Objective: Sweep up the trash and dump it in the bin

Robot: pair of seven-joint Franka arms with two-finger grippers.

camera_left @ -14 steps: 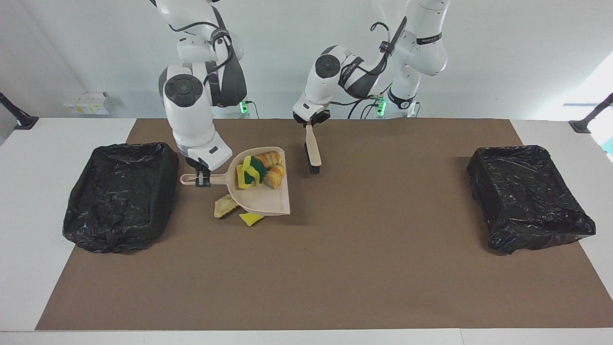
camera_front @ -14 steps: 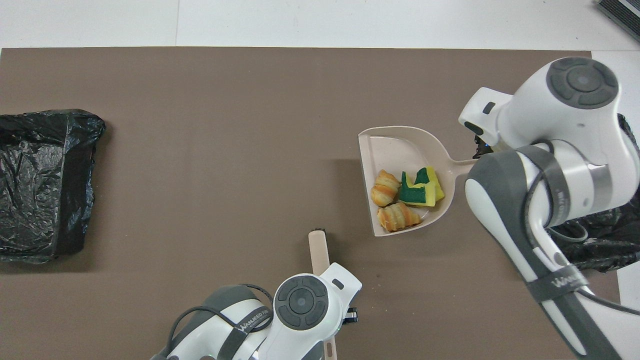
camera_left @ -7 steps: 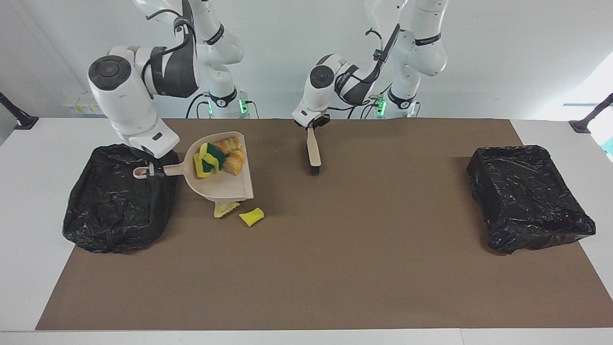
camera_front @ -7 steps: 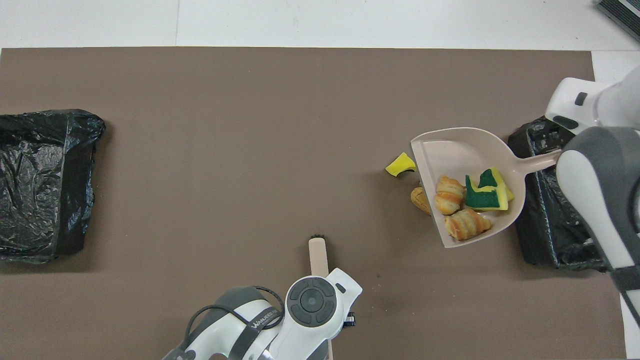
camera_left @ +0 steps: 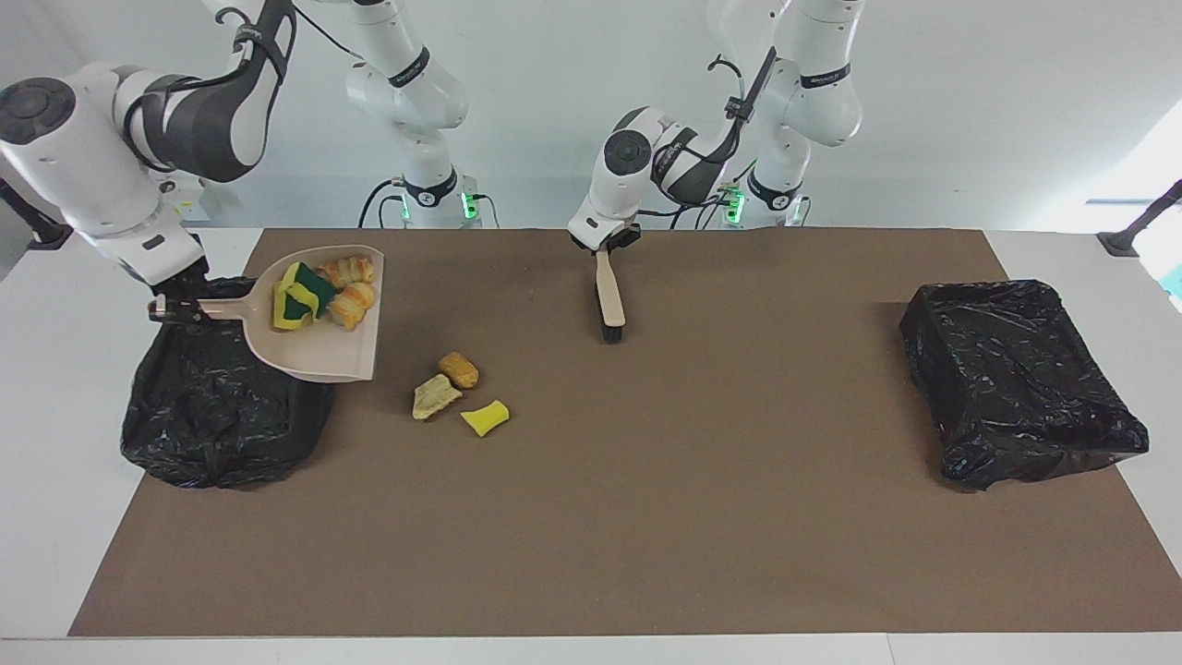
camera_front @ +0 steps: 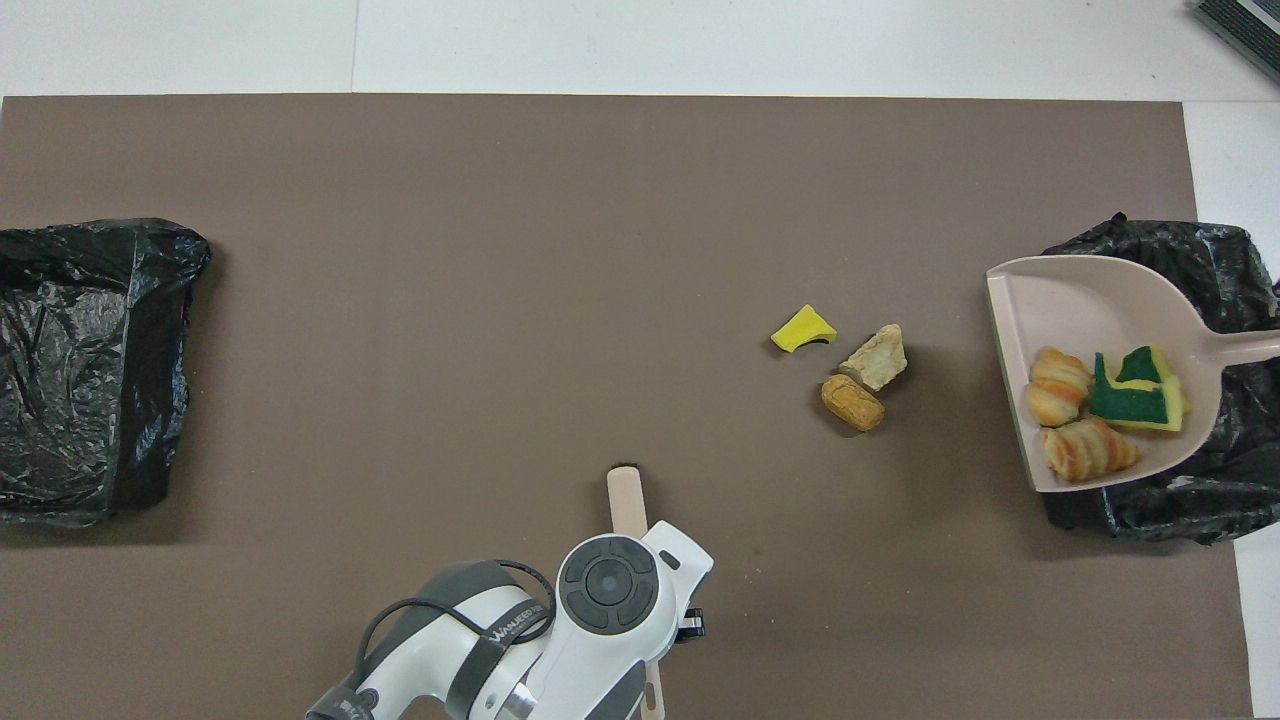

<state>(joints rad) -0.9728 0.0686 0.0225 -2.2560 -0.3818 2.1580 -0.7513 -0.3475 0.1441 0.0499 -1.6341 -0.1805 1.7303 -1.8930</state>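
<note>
My right gripper (camera_left: 175, 309) is shut on the handle of the beige dustpan (camera_left: 323, 356), held raised over the black-lined bin (camera_left: 222, 406) at the right arm's end. In the overhead view the dustpan (camera_front: 1090, 310) covers that bin's (camera_front: 1150, 245) inner edge and carries trash: two croissant-like chunks (camera_front: 1060, 385) and green-and-yellow sponge pieces (camera_front: 1130, 395). Three scraps lie on the mat beside the bin: a yellow sponge piece (camera_left: 485, 418), a tan chunk (camera_left: 434, 397) and an orange-brown chunk (camera_left: 459, 369). My left gripper (camera_left: 605, 247) is opening around the brush (camera_left: 608, 296), whose bristles rest on the mat.
A second black-lined bin (camera_left: 1016, 379) stands at the left arm's end of the brown mat (camera_left: 702, 517). In the overhead view the left arm's wrist (camera_front: 605, 585) covers most of the brush (camera_front: 626, 495).
The right arm lifted the dustpan a little higher and carried it toward its own end, over the bin. That uncovered three scraps on the mat. The left arm with the brush barely moved.
</note>
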